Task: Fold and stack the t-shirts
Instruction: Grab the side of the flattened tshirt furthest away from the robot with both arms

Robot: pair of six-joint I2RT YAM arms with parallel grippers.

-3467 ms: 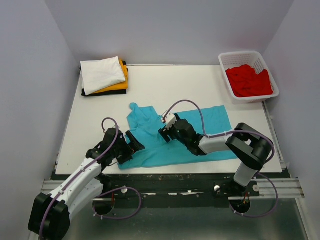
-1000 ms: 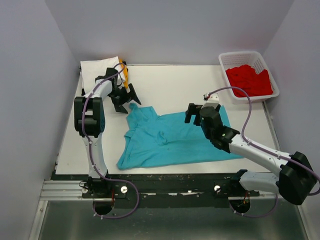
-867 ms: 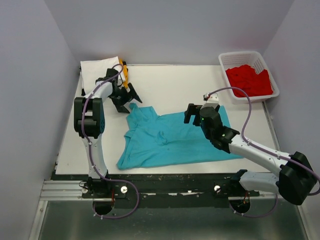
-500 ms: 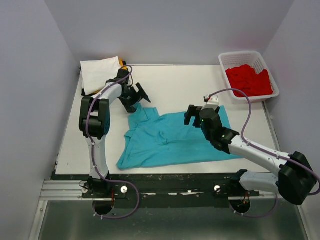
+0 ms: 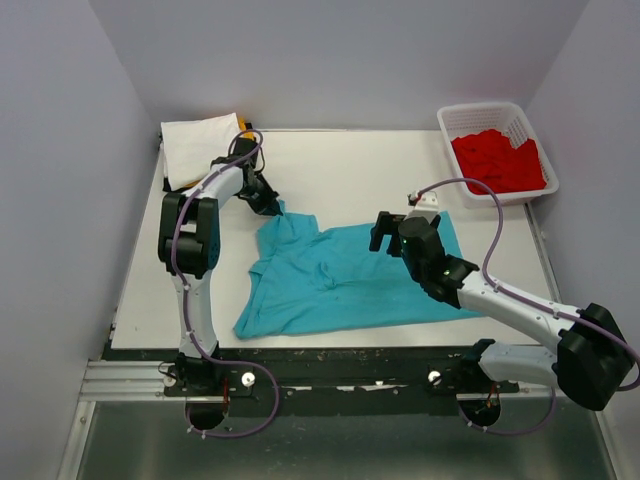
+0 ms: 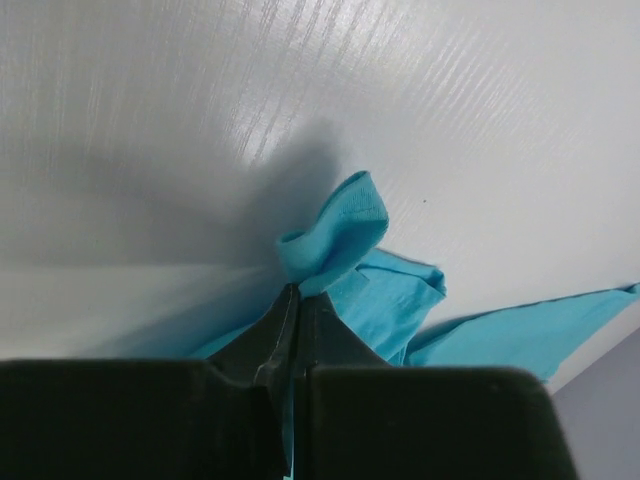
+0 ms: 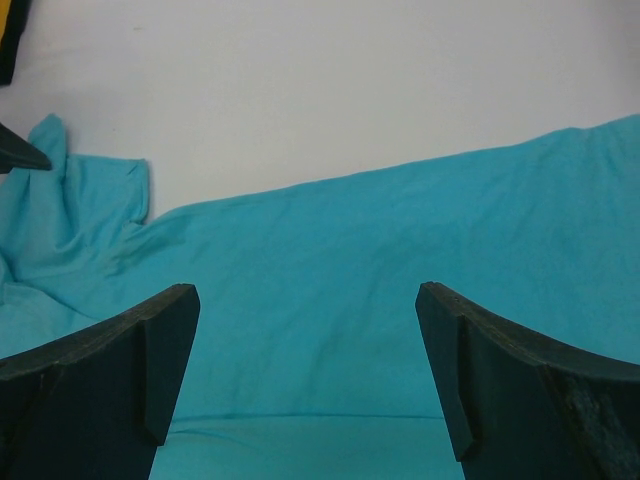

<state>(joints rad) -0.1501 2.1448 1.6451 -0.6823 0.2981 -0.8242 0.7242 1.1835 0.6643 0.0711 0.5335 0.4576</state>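
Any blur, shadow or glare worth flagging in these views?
Left wrist: the left gripper is a dark blur near the lens; a soft shadow lies on the table behind the pinched teal t-shirt. Right wrist: the right gripper, open, looks dark; cloth evenly lit. Top external: even light, no glare.

The top view looks down from above and behind the arm bases (image 5: 205, 380), far enough to hold the whole bench (image 5: 350, 165); the left wrist view sits very close, facing along the pressed-together left fingers (image 6: 275, 345) at a pinched fold of the teal t-shirt (image 6: 345, 225); the right wrist view looks down between the spread right fingers (image 7: 110, 365) onto that shirt's body; all three share it.
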